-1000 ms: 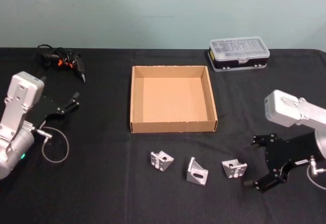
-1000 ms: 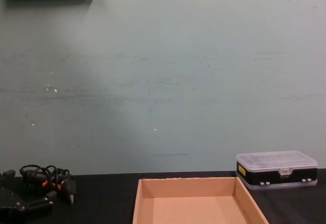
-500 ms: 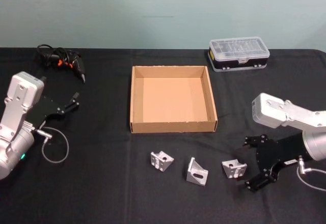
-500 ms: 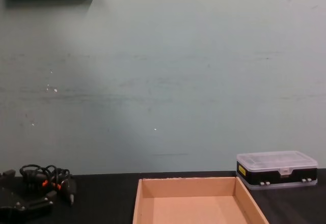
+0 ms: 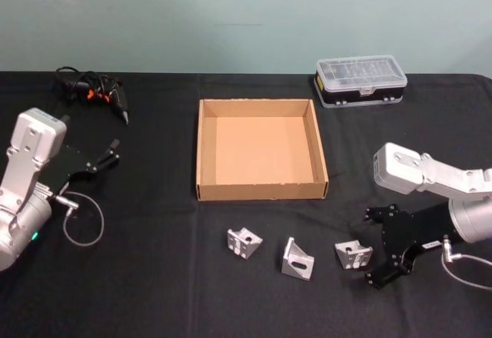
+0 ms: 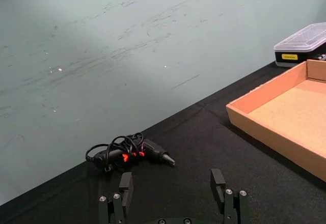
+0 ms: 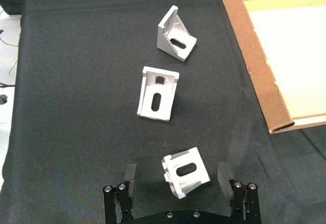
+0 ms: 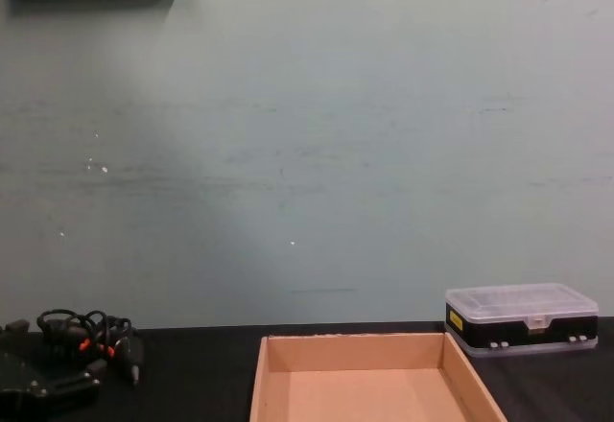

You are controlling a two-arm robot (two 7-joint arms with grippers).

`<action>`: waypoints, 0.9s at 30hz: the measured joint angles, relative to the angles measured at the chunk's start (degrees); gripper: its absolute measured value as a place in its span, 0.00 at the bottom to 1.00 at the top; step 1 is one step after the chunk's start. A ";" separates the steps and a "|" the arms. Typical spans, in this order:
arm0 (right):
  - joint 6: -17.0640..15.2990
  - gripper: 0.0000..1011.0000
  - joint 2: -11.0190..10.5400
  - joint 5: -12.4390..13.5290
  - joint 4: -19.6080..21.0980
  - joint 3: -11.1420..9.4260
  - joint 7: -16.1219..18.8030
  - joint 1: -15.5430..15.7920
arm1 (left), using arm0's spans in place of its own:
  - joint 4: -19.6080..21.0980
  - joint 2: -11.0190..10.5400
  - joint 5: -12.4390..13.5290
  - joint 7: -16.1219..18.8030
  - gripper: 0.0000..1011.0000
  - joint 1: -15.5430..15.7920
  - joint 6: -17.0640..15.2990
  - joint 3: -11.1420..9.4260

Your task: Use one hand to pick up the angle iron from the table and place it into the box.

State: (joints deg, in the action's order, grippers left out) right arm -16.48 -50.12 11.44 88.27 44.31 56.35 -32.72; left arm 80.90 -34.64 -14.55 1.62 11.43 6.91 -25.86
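Three silver angle irons lie in a row on the black table (image 5: 154, 292) in front of the box: a left one (image 5: 244, 242), a middle one (image 5: 296, 259) and a right one (image 5: 353, 254). The tan cardboard box (image 5: 260, 192) sits empty at the table's middle. My right gripper (image 5: 371, 250) is open just right of the right angle iron (image 7: 186, 171), which lies between its two fingers in the right wrist view, untouched. My left gripper (image 5: 115, 152) is parked open at the table's left, holding nothing.
A black case with a clear lid (image 5: 360, 81) stands at the back right. A black tool with a coiled cable (image 5: 92, 90) lies at the back left. A loose wire loop (image 5: 83, 219) hangs by the left arm.
My right gripper has moved left toward the right angle iron, so the piece now lies between its open fingers. The left arm and the angle irons have not moved.
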 joint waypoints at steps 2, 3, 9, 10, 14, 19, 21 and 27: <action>0.20 0.99 0.12 0.08 -0.24 0.04 -0.10 0.00 | 0.00 0.00 0.00 0.00 0.99 0.00 0.00 0.00; 0.28 0.99 0.16 0.13 -0.30 0.05 -0.13 0.00 | 0.00 0.00 0.00 0.00 0.99 0.00 0.00 0.00; 0.60 0.94 0.21 0.47 -0.54 0.10 -0.27 0.02 | 0.00 0.00 0.00 0.00 0.99 0.00 0.00 0.00; 0.61 0.94 0.21 0.47 -0.56 0.12 -0.29 0.02 | 0.00 0.00 0.00 0.00 0.99 0.00 0.00 0.00; 0.81 0.81 0.25 0.47 -0.59 0.25 -0.42 0.04 | 0.00 0.00 0.00 0.00 0.99 0.00 0.00 0.00; 1.03 0.68 0.25 0.40 -0.56 0.33 -0.50 0.08 | 0.00 0.00 0.00 0.00 0.99 0.00 0.00 0.00; 1.09 0.60 0.22 0.36 -0.52 0.37 -0.55 0.17 | 0.00 0.00 0.00 0.00 0.99 0.00 0.00 0.00; 1.31 0.44 0.17 0.35 -0.50 0.45 -0.57 0.36 | 0.00 0.00 0.00 0.00 0.99 0.00 0.00 0.00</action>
State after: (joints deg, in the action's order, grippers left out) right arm -15.17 -49.96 11.78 87.77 44.76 55.79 -32.36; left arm 80.90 -34.65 -14.55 1.62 11.43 6.91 -25.86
